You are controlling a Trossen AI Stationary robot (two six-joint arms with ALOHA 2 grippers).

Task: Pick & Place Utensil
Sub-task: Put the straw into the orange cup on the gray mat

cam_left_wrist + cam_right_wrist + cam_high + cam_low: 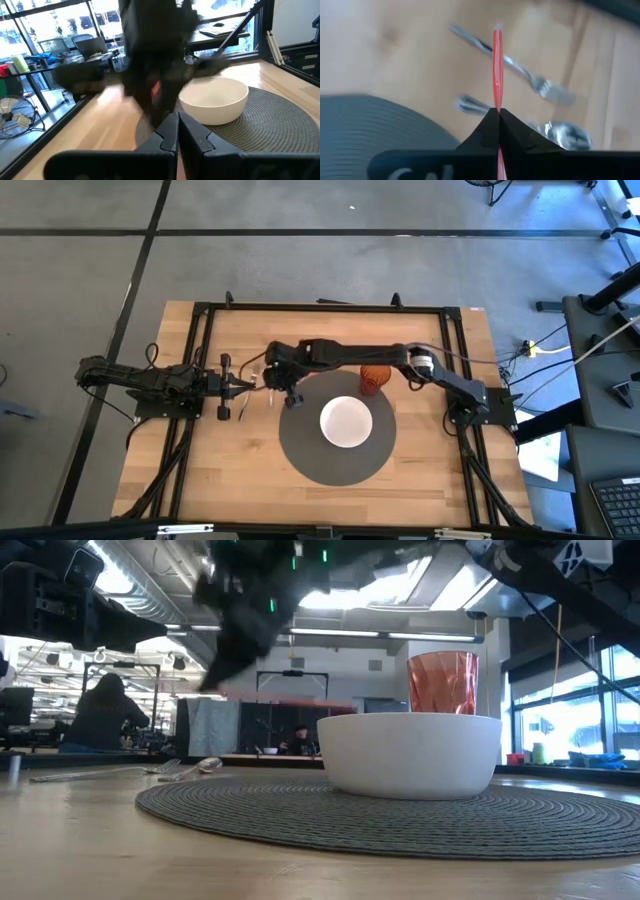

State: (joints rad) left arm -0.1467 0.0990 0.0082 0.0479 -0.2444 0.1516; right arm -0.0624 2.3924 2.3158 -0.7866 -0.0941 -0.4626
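My right gripper (498,111) is shut on a thin red utensil (497,65) that sticks out past its fingertips. In the low view the red utensil (290,698) hangs blurred above the table, left of the white bowl (410,755). Below it, a metal fork (520,67) and a spoon (565,134) lie flat on the wood. From above, my right gripper (291,396) stands over the placemat's (300,450) far left rim. My left gripper (250,387) waits shut at the table's left, level, holding nothing. My right gripper pinches the red utensil between its two fingers, seen edge-on where it leaves the fingertips (497,102). The utensil runs along the fingers and juts forward beyond them. The fingers slant downward. The utensil is lifted clear of the table, above the fork and spoon.
The white bowl (346,422) sits in the middle of the round grey placemat. A red ribbed cup (373,381) stands at the mat's far edge, under my right arm. Black frame rails (200,360) run along the table's sides.
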